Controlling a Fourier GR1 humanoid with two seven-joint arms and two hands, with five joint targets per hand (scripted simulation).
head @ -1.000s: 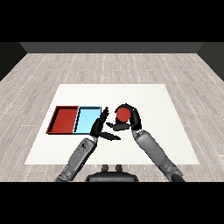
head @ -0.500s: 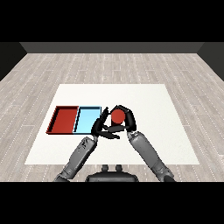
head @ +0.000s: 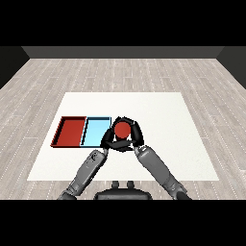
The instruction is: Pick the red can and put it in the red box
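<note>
The red can [head: 122, 130] is held up in my right hand [head: 133, 135], whose fingers curl round it, just right of the light blue tray [head: 95, 132]. The red tray [head: 70, 131] lies to the left of the blue one, with nothing in it. My left hand [head: 108, 140] sits below and left of the can at the blue tray's near right corner, partly hidden behind the right hand; its fingers look straight.
Both trays lie side by side on the left half of the white table [head: 158, 115]. Grey wooden floor surrounds the table.
My right hand has carried the red can leftward, from the table's middle right to beside the blue tray and over my left hand. The left hand has barely moved.
</note>
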